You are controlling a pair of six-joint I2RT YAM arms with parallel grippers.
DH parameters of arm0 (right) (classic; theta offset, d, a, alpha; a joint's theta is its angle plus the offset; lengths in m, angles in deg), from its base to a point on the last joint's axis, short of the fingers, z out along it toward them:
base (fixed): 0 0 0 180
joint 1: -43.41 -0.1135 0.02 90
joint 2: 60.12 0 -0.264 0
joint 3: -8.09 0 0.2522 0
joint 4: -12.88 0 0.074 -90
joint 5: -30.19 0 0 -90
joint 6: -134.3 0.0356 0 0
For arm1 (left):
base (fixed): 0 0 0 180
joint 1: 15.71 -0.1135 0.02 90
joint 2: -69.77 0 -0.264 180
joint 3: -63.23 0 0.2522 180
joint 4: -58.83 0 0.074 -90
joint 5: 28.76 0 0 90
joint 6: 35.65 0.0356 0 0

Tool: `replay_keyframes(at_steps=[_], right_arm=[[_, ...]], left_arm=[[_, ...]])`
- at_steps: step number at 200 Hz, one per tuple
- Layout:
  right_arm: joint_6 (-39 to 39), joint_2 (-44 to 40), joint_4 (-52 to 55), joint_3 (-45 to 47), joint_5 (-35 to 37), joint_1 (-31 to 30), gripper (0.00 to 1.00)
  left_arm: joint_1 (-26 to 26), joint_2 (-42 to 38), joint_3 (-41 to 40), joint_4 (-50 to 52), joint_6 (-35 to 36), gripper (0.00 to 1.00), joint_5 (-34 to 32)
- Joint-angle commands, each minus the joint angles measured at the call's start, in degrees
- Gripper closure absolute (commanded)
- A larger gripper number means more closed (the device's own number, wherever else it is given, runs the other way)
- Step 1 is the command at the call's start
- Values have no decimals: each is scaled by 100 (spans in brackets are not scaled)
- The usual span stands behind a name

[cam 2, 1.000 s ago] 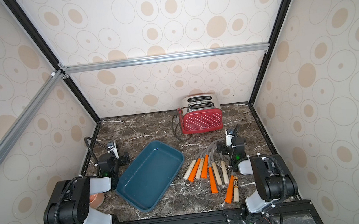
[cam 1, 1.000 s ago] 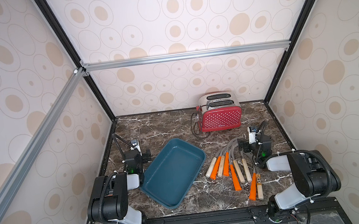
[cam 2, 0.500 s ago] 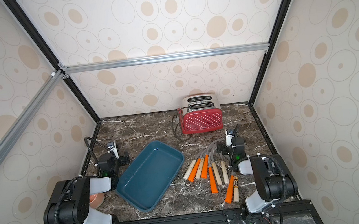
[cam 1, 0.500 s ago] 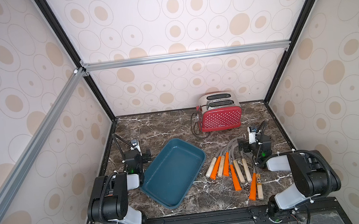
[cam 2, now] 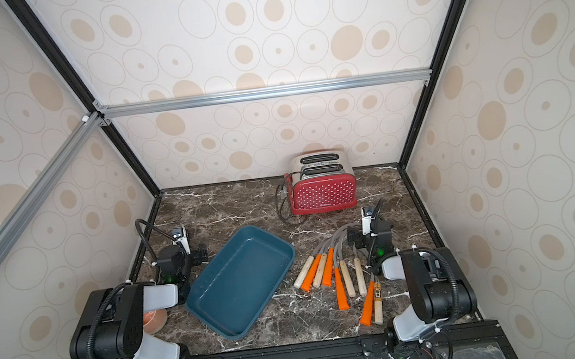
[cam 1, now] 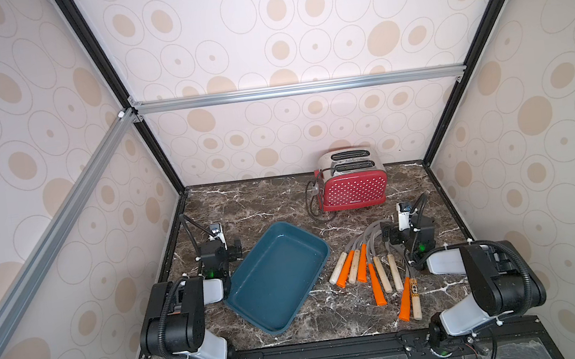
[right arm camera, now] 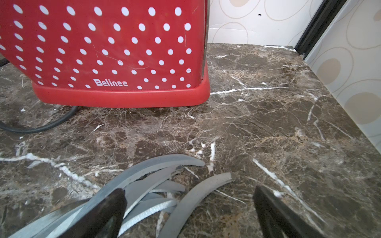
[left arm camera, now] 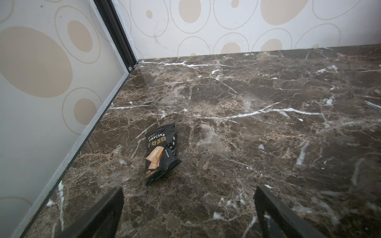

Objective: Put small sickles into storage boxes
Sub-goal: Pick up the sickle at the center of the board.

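Left claw and right claw spread. Only left wrist view shows a packet; both top views show sickles at 3 o'clock of tray

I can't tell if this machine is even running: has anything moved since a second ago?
Nothing visibly changed. Both pairs of jaws stay open and empty, and the sickles still lie in a row beside the empty tray.
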Motion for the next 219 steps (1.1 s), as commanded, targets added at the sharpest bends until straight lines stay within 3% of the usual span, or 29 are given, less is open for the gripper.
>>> replay_keyframes(at_steps=[1,50,79,103,128,147,180,219], right_arm=[[5,27,-17,-85,44,-16,0],[6,18,-29,-78,53,-12,0],[35,-81,207,-225,161,-20,0],[138,-613,2329,-1152,247,-20,0],[1171,-722,4812,-2534,418,-23,0],[1523,-613,5984,-3320,-170,-62,0],[1994,-1175,5863,-3002,-611,-263,0],[2354,-1663,6774,-3534,-649,-439,0]], left_arm=[[5,-372,618,1083,145,1,362],[21,-769,1275,2278,193,1,488],[39,-881,2177,3882,276,1,906],[138,-981,3182,5457,573,1,939],[226,-735,4610,7435,1022,1,1043],[246,-617,5354,8393,1071,1,1164],[255,-647,5860,8844,857,1,1454],[273,-626,5962,8881,834,1,1546]])
